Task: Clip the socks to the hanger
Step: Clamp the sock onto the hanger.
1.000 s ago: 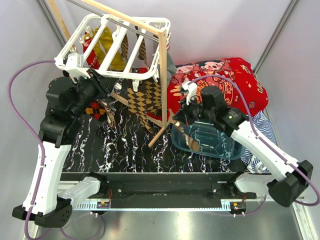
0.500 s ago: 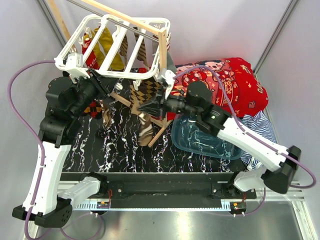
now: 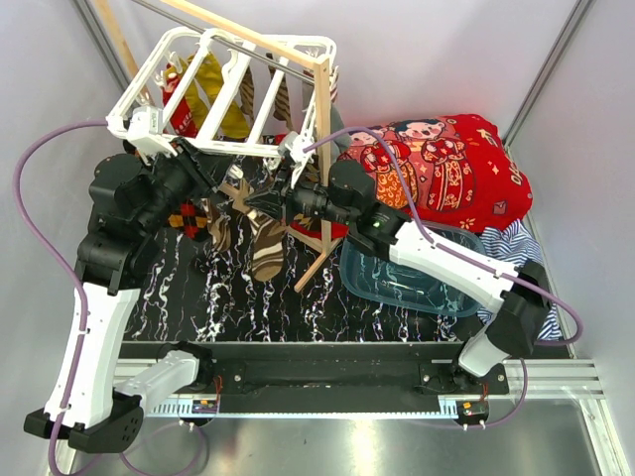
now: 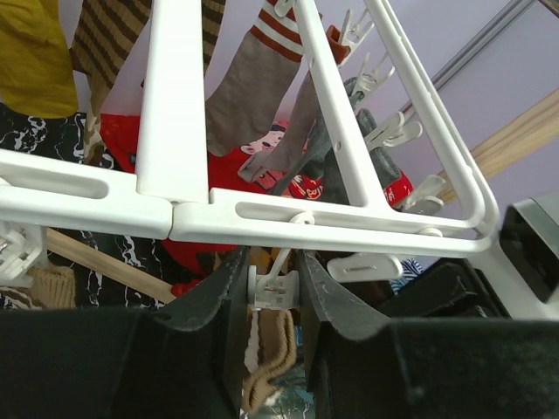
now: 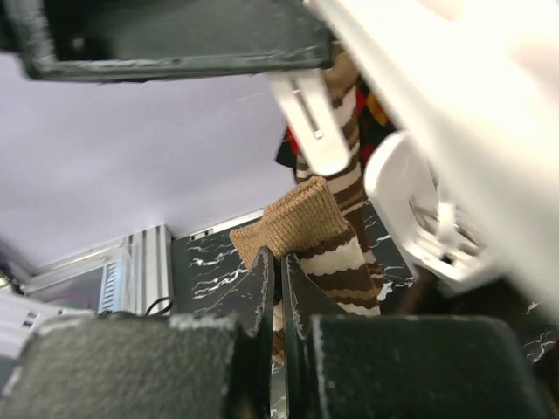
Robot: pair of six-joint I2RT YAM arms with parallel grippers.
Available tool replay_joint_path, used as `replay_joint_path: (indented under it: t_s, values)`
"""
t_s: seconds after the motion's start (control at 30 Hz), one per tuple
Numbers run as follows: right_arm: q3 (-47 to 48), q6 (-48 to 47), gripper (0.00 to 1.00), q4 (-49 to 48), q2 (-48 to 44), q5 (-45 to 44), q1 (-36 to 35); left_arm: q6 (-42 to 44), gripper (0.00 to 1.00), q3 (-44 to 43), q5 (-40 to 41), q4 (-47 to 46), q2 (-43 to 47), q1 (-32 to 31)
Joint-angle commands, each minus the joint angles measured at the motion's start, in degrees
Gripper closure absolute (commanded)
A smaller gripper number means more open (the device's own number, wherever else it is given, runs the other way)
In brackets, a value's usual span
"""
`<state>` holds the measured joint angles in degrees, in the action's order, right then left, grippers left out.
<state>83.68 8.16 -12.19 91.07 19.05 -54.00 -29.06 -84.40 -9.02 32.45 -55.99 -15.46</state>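
Crowded under the hanger (image 3: 223, 94): hung socks (image 3: 211, 89), dangling clips (image 4: 384, 133) and the wooden rack post (image 3: 323, 129) closing in. Open desk (image 3: 198, 297) toward the arm bases; basin (image 3: 417, 288) and blanket (image 3: 446, 164) filling the right

White hanger (image 3: 238, 147) (tilted, socks (image 4: 244, 96) clipped on) with a brown-and-cream striped sock (image 3: 266, 248) dangling below.

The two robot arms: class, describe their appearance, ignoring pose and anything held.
The left arm and right arm have smooth white links, bulky black joint housings and black bases. A thin purple cable loops along each. The fingers are matte black and tapered.
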Motion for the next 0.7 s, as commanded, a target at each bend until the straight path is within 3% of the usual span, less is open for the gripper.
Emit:
replay_joint_path:
  t_s: [0.0,0.67]
  values:
    - [3.9,0.1,1.0,-4.4,1.6,-5.9,-0.1,-0.6,1.0,-0.9,-2.2,-0.5,2.1,0.1]
    - [5.4,-1.3,1.0,-4.8,0.9,-5.7,0.1,-0.4,1.0,2.0,-3.5,-1.9,1.3,0.1]
